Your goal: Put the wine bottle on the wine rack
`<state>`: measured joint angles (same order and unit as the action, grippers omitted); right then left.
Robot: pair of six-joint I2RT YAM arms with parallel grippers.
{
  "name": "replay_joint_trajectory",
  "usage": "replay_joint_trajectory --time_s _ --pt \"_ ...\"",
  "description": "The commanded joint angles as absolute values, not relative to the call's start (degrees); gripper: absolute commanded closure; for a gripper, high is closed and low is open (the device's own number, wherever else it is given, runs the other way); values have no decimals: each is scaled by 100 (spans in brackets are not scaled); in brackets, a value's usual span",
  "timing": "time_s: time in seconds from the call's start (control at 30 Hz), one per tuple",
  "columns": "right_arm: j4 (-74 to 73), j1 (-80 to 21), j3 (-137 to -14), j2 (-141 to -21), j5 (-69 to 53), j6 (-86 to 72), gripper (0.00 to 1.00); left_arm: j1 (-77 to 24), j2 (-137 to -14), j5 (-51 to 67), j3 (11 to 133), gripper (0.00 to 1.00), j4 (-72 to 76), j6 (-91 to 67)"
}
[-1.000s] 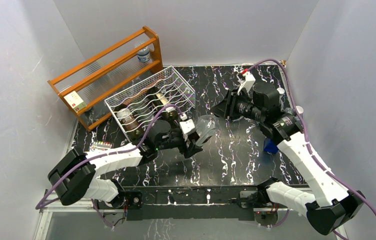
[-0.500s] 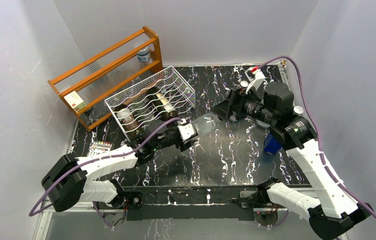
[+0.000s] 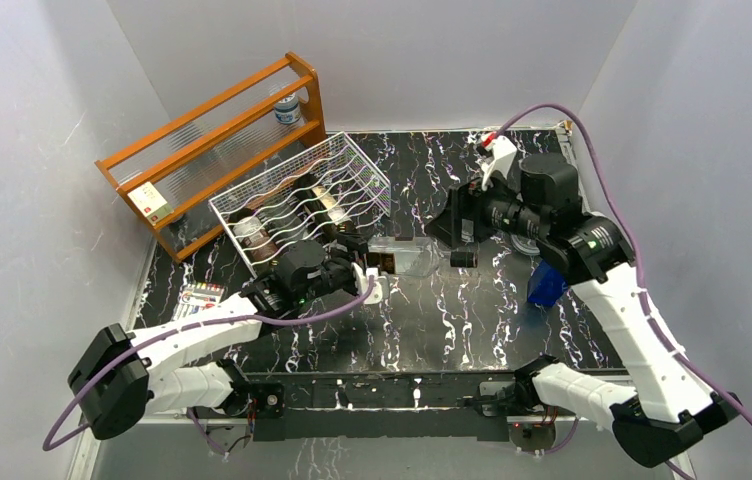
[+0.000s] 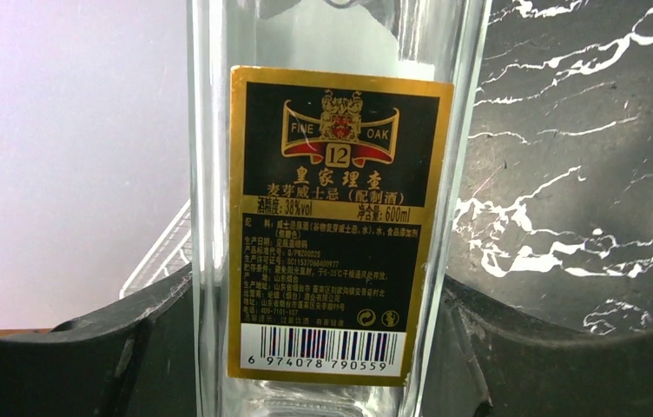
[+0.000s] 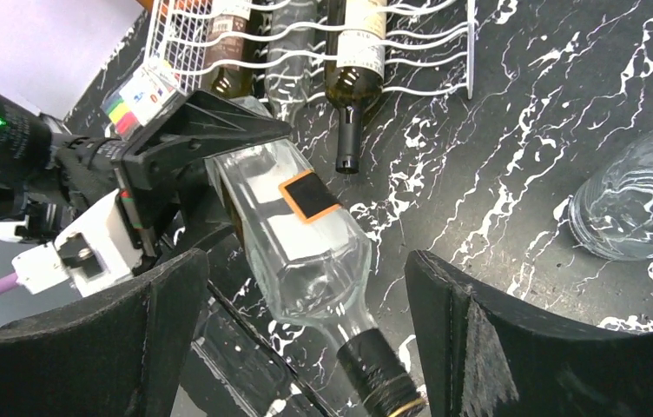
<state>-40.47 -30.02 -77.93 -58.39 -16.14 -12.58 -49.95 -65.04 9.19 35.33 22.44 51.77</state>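
Sideways, left fingers (image 4: 71, 365) hold wine bottle (image 3: 412, 257) near wine rack's (image 3: 364, 168) front edge.

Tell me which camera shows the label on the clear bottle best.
The left wrist view: the label is close and square-on, its print and barcode sharp. The right wrist view shows the whole bottle but only a small dark patch on it. From the top view it is a faint clear shape.
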Motion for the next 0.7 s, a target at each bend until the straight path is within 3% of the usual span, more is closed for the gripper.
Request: replay_joint_trajectory --time_s 0.0,0.67 --pt "-3990 -3013 -7781 -6040 -1932 -942 5 -5025 -5971 1009 3895 100 2795 6083" --pt "-3323 -3072 -6349 -6504 -4412 -1170 3 -5059 -5649 1382 3512 100 2781 6562"
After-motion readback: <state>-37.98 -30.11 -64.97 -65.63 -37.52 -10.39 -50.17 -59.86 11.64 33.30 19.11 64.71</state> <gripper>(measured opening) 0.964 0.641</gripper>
